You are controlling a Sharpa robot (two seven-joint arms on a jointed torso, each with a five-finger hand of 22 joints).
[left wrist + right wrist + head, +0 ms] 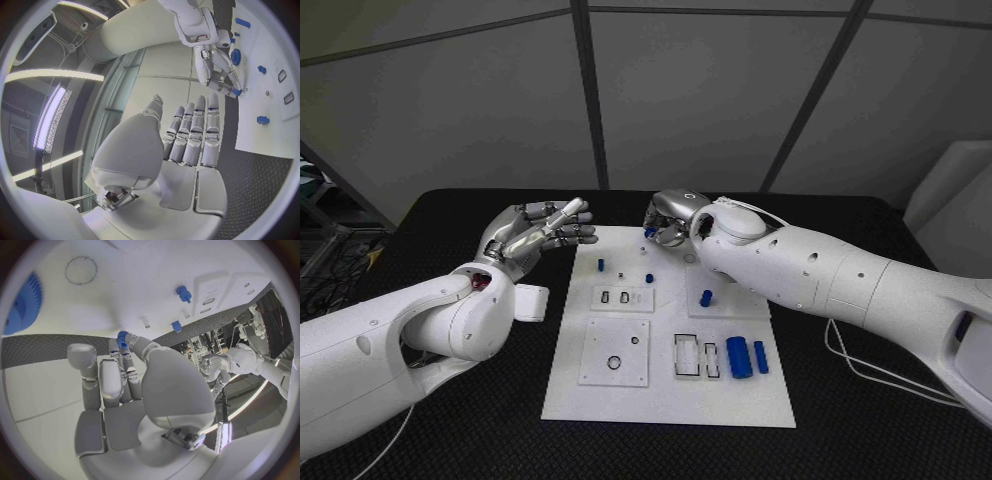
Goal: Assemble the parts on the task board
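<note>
Left hand (538,232) raised beside white board's (668,395) left edge, fingers straight and apart, holding nothing, blue pieces (738,357) lying on board's right side, right hand (671,222) over board's far end, pinching small blue piece (122,337) btwn thumb & fingertips.

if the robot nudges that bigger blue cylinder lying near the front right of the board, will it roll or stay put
The blue cylinder lies on its side on the smooth white task board, so a sideways nudge would probably roll it, likely toward the thinner blue piece beside it. Pushed along its length, it should slide instead. It looks like stiff plastic, probably light and somewhat slippery for the fingers.
</note>
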